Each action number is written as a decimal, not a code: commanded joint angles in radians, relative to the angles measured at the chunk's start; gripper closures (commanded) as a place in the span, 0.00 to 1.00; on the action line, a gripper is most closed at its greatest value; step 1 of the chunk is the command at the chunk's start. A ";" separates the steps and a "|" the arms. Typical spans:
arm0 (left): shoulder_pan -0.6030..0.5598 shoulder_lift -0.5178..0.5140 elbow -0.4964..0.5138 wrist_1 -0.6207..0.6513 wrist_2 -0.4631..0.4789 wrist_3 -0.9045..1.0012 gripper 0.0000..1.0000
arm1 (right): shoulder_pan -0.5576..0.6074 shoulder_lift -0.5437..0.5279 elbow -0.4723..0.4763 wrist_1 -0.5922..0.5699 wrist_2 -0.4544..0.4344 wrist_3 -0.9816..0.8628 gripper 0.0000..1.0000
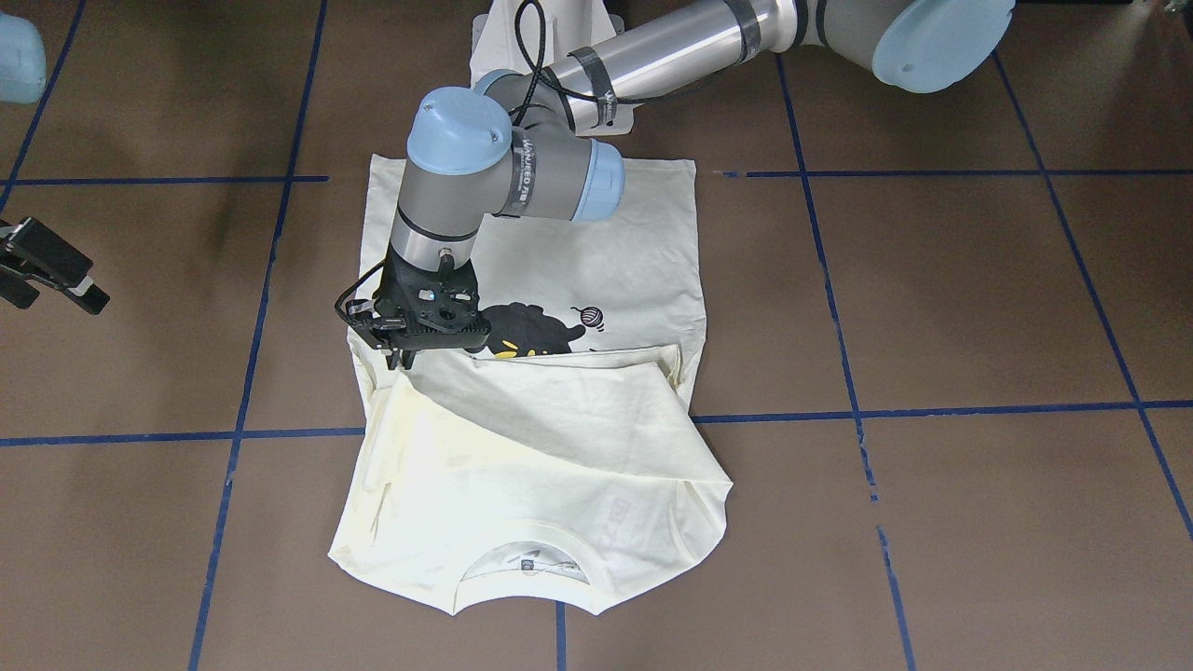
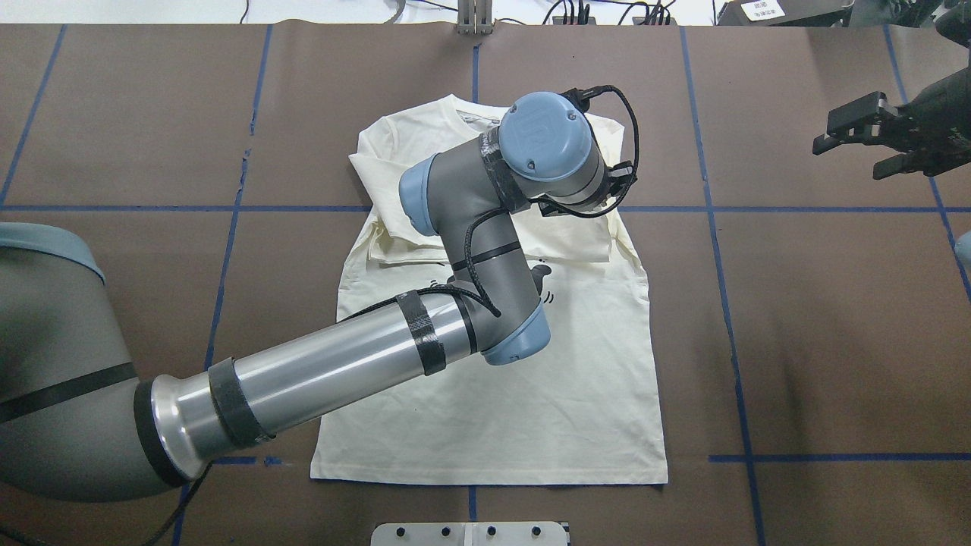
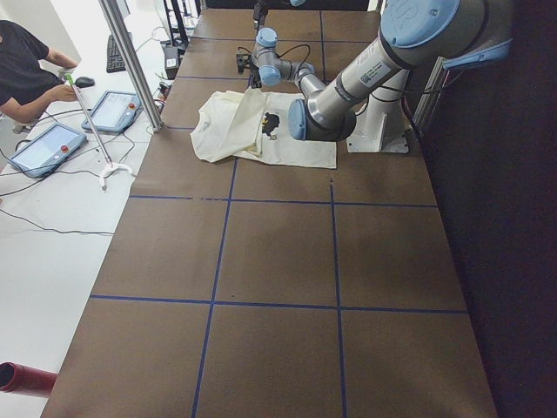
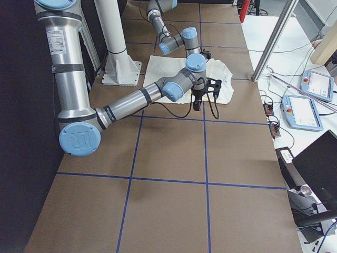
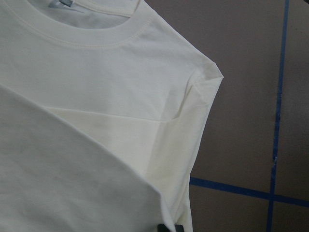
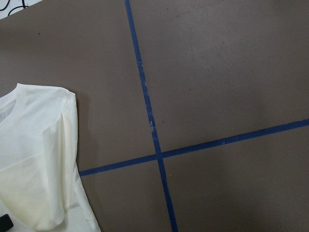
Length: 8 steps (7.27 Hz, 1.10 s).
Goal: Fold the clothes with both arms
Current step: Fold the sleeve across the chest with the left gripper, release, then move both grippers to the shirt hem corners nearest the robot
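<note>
The cream T-shirt (image 1: 559, 438) lies flat on the brown table, hem toward the robot, with both sleeves folded in over the chest. The black cat print (image 1: 527, 331) shows partly above the fold, and the ribbed collar (image 1: 527, 559) faces away from the robot. My left gripper (image 1: 403, 357) has reached across the shirt (image 2: 493, 409) and is shut on the edge of the folded sleeve (image 1: 410, 410), held up above the table. In the left wrist view the collar (image 5: 96, 38) and shoulder lie below, with lifted cloth close to the lens. My right gripper (image 2: 861, 135) is open and empty over bare table, far right of the shirt.
Blue tape lines (image 1: 932, 410) divide the brown table into squares. The white pedestal base (image 2: 470, 533) stands at the robot's edge. The right wrist view shows the shirt's shoulder (image 6: 34, 159) and a tape cross (image 6: 158, 155). An operator (image 3: 26, 70) and tablets sit beyond the table.
</note>
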 commanded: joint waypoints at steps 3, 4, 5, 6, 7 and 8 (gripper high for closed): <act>-0.099 0.323 -0.462 0.023 -0.122 0.009 0.22 | -0.213 0.012 0.040 0.003 -0.158 0.176 0.00; -0.121 0.433 -0.578 0.024 -0.127 0.071 0.23 | -0.368 0.012 0.105 0.001 -0.322 0.348 0.00; -0.155 0.517 -0.634 0.033 -0.148 0.116 0.23 | -0.505 0.008 0.148 -0.002 -0.413 0.507 0.00; -0.226 0.568 -0.639 0.055 -0.298 0.138 0.29 | -0.637 -0.006 0.197 -0.012 -0.490 0.636 0.03; -0.254 0.593 -0.640 0.064 -0.335 0.162 0.31 | -0.807 -0.030 0.229 -0.014 -0.623 0.793 0.06; -0.255 0.596 -0.631 0.064 -0.331 0.166 0.31 | -0.953 -0.061 0.242 -0.034 -0.776 0.865 0.08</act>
